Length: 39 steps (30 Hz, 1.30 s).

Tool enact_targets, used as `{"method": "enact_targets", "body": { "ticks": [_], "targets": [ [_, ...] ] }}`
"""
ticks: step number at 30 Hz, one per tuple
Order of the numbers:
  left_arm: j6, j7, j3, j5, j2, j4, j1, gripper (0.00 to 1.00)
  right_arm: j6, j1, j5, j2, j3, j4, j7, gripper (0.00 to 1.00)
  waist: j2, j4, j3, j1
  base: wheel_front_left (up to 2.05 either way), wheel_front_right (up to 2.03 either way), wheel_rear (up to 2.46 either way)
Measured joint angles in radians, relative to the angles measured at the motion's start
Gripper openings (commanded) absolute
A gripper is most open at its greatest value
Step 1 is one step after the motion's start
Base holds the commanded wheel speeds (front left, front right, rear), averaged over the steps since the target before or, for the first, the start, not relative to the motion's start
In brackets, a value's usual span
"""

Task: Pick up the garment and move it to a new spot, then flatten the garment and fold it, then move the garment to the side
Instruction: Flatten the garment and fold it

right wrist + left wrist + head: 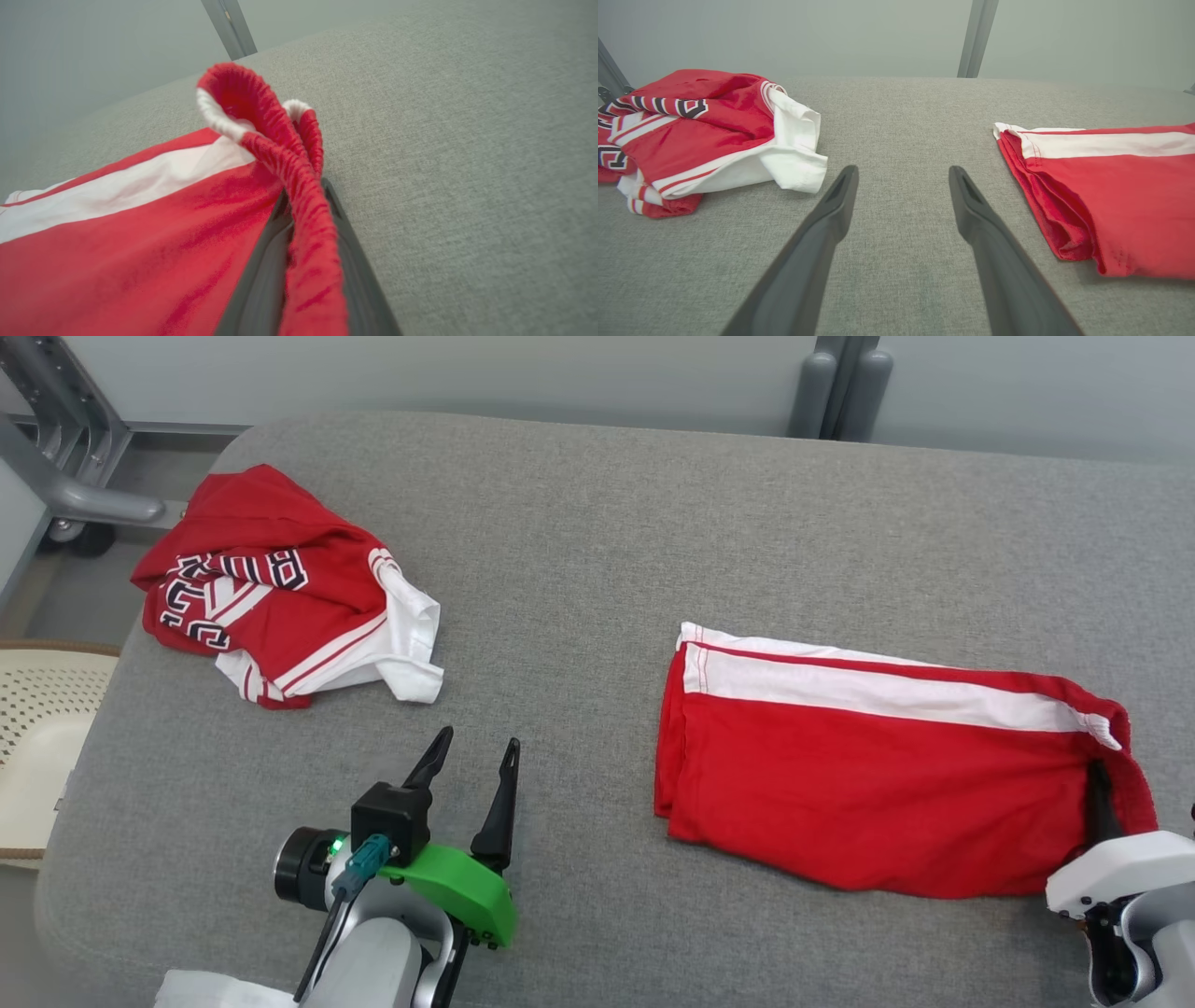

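The garment is a pair of red shorts with a white side stripe, lying folded flat on the right half of the grey table. My right gripper is at its right end, shut on the elastic waistband. In the right wrist view that ribbed waistband is pinched between the two dark fingers of the right gripper and loops up above them. My left gripper hovers open over bare table at the lower left, empty. In the left wrist view the left gripper points between the two cloths, with the garment to the right.
A crumpled red and white jersey with dark lettering lies at the table's far left, also in the left wrist view. A cream perforated basket sits off the table's left edge, below a grey metal frame. Bare table lies between the cloths.
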Motion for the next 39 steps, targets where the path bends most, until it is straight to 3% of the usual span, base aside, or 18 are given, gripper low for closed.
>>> {"method": "enact_targets", "body": {
  "ticks": [5, 11, 19, 25, 32, 33, 34, 35, 39],
  "targets": [
    [0.000, 0.000, 0.005, 0.000, 0.000, 0.001, 0.006, 1.00, -0.001, -0.007, 0.038, 0.013, 0.088, -0.064, 0.000, 0.00, 0.0000, -0.020, -0.008, 0.0000, 0.00, 0.00, 0.00],
    [0.000, 0.000, 0.002, -0.002, 0.000, 0.003, 0.015, 1.00, -0.001, -0.010, 0.128, 0.016, 0.271, -0.180, 0.020, 0.00, 0.0000, -0.038, -0.013, 0.0000, 0.00, 0.00, 0.00],
    [-0.001, 0.000, -0.016, -0.020, 0.000, 0.008, 0.019, 1.00, -0.001, -0.041, 0.199, 0.030, 0.456, -0.276, 0.076, 0.00, 0.0000, -0.017, -0.019, 0.0000, 0.00, 0.00, 0.00],
    [0.000, 0.000, -0.046, -0.038, 0.000, 0.007, 0.020, 1.00, -0.001, -0.098, 0.187, 0.069, 0.546, -0.226, 0.087, 0.00, 0.0000, 0.033, -0.019, 0.0000, 0.00, 0.00, 0.00],
    [0.008, 0.000, -0.060, -0.045, 0.000, 0.012, 0.035, 1.00, -0.001, -0.143, 0.162, 0.093, 0.549, -0.091, 0.053, 0.00, 0.0000, 0.112, -0.020, 0.0000, 0.00, 0.00, 0.00],
    [0.008, 0.000, -0.059, -0.045, 0.000, 0.013, 0.036, 1.00, -0.001, -0.147, 0.161, 0.096, 0.546, -0.075, 0.047, 0.17, 0.0000, 0.122, -0.020, 0.0000, 0.00, 0.00, 0.00],
    [0.009, 0.000, -0.057, -0.045, 0.000, 0.012, 0.039, 1.00, -0.001, -0.150, 0.160, 0.100, 0.545, -0.059, 0.041, 0.47, 0.0000, 0.132, -0.021, 0.0000, 0.00, 0.00, 0.00],
    [0.009, 0.000, -0.054, -0.045, 0.000, 0.012, 0.042, 1.00, -0.001, -0.154, 0.160, 0.105, 0.545, -0.047, 0.037, 1.00, 0.0000, 0.141, -0.021, 0.0000, 0.00, 0.00, 0.00],
    [0.011, 0.000, -0.043, -0.044, 0.000, 0.011, 0.055, 1.00, -0.001, -0.173, 0.164, 0.119, 0.546, -0.037, 0.021, 1.00, 0.0000, 0.158, -0.021, 0.0000, 0.00, 0.00, 0.00]
  ]
}}
